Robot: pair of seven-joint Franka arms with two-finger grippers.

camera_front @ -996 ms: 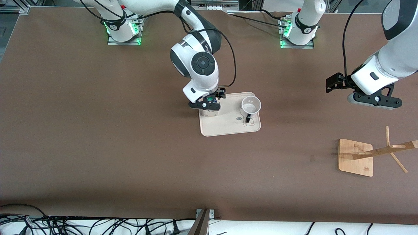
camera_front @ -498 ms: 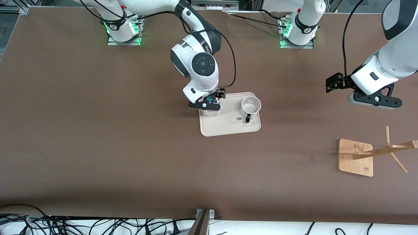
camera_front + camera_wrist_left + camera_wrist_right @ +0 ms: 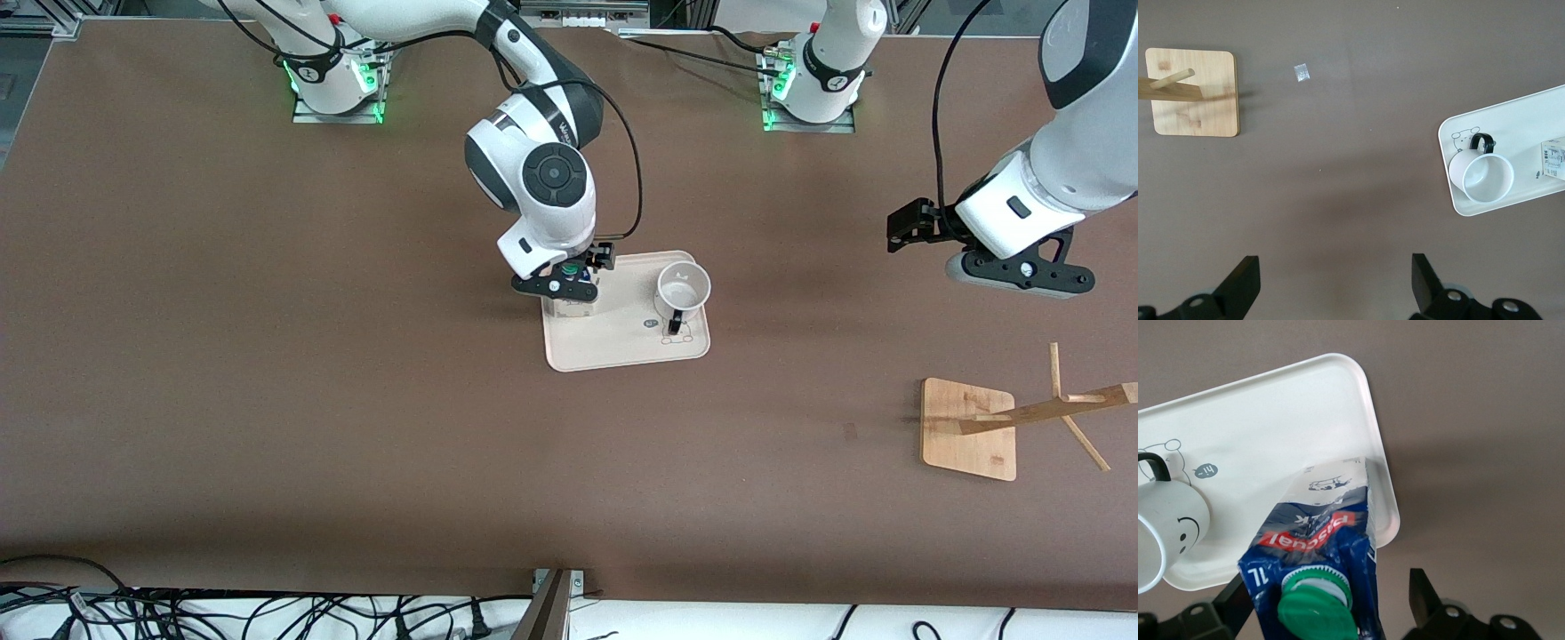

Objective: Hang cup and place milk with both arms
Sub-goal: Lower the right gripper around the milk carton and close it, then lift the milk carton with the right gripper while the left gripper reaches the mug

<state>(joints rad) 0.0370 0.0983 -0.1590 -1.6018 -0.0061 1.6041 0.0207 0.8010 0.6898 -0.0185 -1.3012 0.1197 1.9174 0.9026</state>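
Nothing done yet, we judge: cup (image 3: 683, 289) & milk (image 3: 570, 304) both on tray (image 3: 622, 351). Right claw (image 3: 569, 283) open around milk; left claw (image 3: 1331, 293) wide over bare tabletop (image 3: 267, 400), waiting. Rack (image 3: 969, 429) empty.

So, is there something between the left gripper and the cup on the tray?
Nothing visible. The left gripper hangs over bare table; the cup stands upright on the tray, with open table between them.
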